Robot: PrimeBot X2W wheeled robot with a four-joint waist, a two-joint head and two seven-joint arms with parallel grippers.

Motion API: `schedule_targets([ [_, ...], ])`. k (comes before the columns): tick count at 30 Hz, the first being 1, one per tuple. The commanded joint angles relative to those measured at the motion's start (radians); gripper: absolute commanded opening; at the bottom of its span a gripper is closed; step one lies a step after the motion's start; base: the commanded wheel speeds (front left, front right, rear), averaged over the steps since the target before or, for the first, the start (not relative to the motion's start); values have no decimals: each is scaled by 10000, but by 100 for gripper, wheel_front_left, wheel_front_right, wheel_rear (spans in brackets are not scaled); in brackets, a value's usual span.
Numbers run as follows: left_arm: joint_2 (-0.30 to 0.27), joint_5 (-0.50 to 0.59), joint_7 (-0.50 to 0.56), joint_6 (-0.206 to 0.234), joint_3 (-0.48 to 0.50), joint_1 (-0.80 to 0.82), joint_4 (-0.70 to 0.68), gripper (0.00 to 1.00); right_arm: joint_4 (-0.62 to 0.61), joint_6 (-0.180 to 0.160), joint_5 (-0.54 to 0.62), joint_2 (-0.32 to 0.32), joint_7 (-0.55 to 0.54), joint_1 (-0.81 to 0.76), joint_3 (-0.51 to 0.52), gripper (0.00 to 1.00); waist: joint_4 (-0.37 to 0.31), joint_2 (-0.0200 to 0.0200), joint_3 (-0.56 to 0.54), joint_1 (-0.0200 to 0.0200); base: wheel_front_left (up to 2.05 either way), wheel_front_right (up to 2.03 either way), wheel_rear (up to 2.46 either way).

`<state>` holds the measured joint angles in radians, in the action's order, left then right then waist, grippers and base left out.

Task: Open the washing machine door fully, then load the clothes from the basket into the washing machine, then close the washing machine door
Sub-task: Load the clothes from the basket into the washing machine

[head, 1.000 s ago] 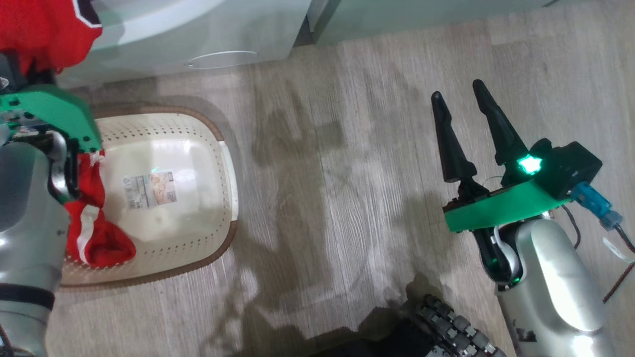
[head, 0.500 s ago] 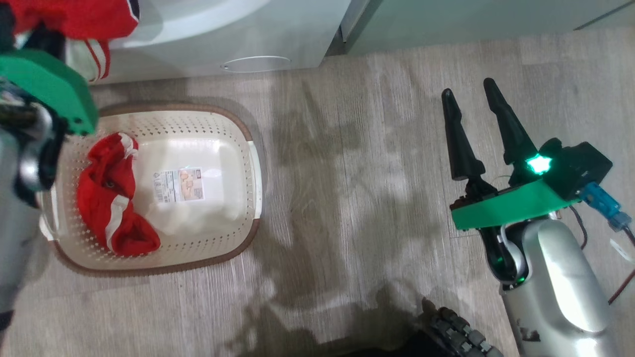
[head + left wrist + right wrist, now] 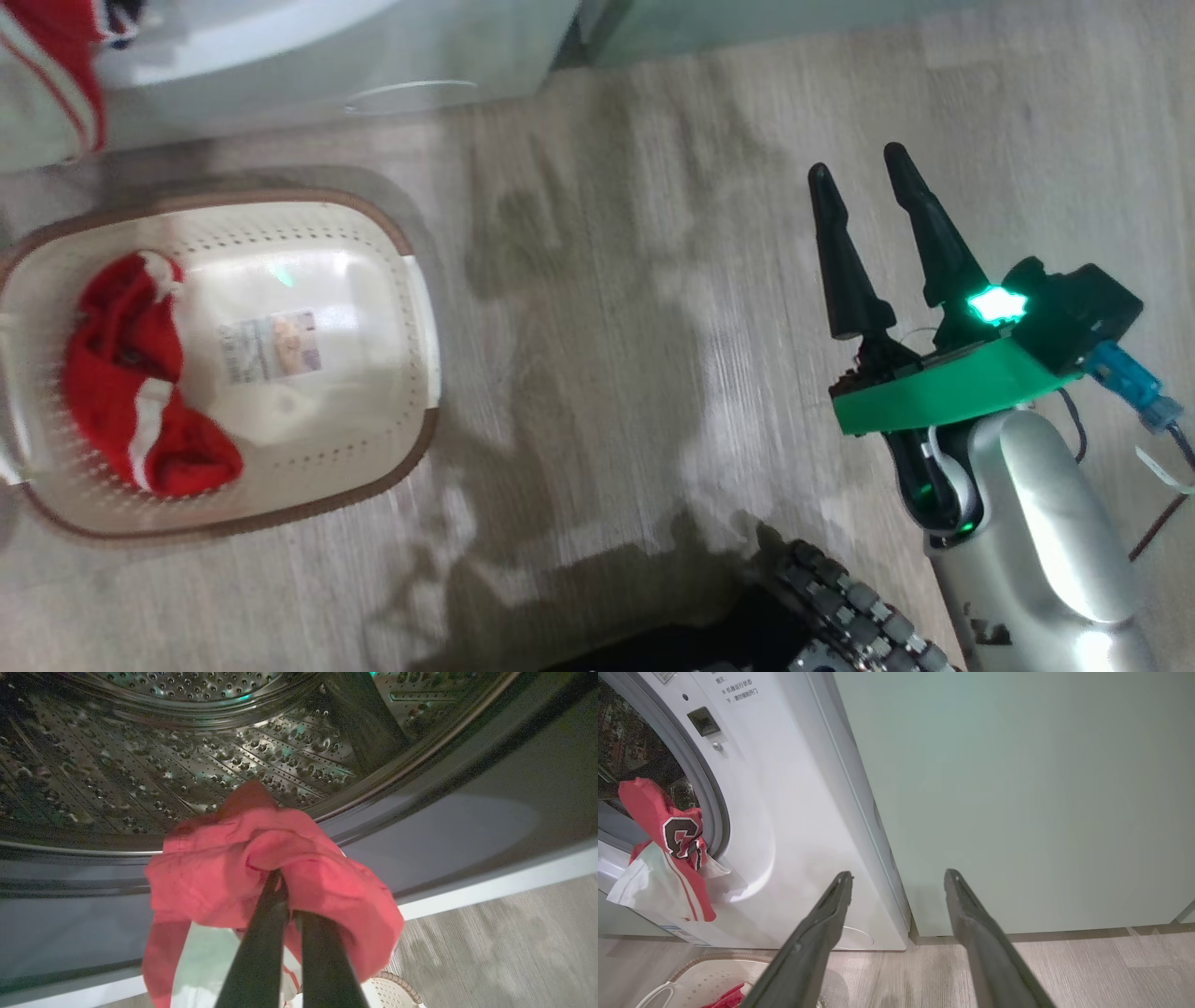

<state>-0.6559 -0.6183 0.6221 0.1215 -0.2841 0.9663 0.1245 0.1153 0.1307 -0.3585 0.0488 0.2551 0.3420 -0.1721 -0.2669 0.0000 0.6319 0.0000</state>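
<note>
My left gripper (image 3: 281,877) is shut on a red garment (image 3: 224,868), held at the lip of the washing machine's steel drum (image 3: 187,765). In the right wrist view that garment (image 3: 668,830) hangs out of the washing machine (image 3: 784,812) opening, over the grey gasket. Another red piece of the clothes (image 3: 131,411) lies in the left end of the cream basket (image 3: 411,308) on the floor below the machine. My right gripper (image 3: 859,161) hovers open over bare floor, far right of the basket, with nothing between its fingers. The washing machine door is out of view.
A pale green cabinet (image 3: 1017,788) stands directly right of the washer. Wood-look floor stretches between the basket and my right arm. My wheeled base (image 3: 840,607) sits at the bottom edge of the head view.
The head camera has swung. My left arm has carried the red garment up and left, partly out of the head view, towards the drum. The right gripper has stayed open and still.
</note>
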Motion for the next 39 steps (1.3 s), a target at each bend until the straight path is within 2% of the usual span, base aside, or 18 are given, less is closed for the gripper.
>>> schedule_targets([
  [1, -655, -81, 272, -64, 529, 583, -66, 0, -367, 0, -127, 14, 66, 26, -229, 100, -328, 0, 345, 0, 0, 0, 0],
  [6, -969, -90, 846, -66, 668, 1772, 724, 0, -451, 0, -368, 14, 66, 113, -350, 100, -832, 0, 865, 0, 0, 0, 0],
  [11, -1010, 129, 497, 76, 822, 2586, 1211, 0, -547, 0, -503, 14, 66, 212, -460, 100, -1142, 0, 1236, 0, 0, 0, 0],
  [15, -917, 494, -415, 206, 915, 3276, 1689, 0, -641, 0, -608, 14, 66, 313, -540, 100, -1355, 0, 1506, 0, 0, 0, 0],
  [17, -1044, 1197, -1602, 143, 756, 3766, 1987, 0, -705, 0, -650, 14, 66, 390, -580, 100, -1465, 0, 1674, 0, 0, 0, 0],
  [21, -842, 1458, -3093, 246, 915, 4208, 2715, 0, -746, 0, -649, 14, 66, 428, -554, 100, -1498, 0, 1792, 0, 0, 0, 0],
  [28, -556, 1260, -3844, 131, 932, 3746, 3777, 0, -713, 0, -538, 14, 66, 416, -400, 100, -1275, 0, 1769, 0, 0, 0, 0],
  [29, -519, 1270, -3933, 163, 915, 3637, 3808, 20, -704, 0, -502, 14, 66, 419, -366, 100, -1214, 0, 1741, 0, 0, 0, 0],
  [30, -468, 1282, -4098, 169, 896, 3535, 3785, 85, -705, 0, -452, 14, 66, 422, -332, 100, -1147, 0, 1702, 0, 0, 0, 0],
  [31, -406, 1292, -4245, 190, 873, 3406, 3773, 100, -709, 0, -384, 14, 66, 419, -278, 100, -1068, 0, 1652, 0, 0, 0, 0],
  [39, 225, 1013, -6203, 310, 1107, 1860, 3225, 100, -634, 0, 171, 14, 66, 234, 121, 100, -384, 0, 974, 0, 0, 0, 0],
])
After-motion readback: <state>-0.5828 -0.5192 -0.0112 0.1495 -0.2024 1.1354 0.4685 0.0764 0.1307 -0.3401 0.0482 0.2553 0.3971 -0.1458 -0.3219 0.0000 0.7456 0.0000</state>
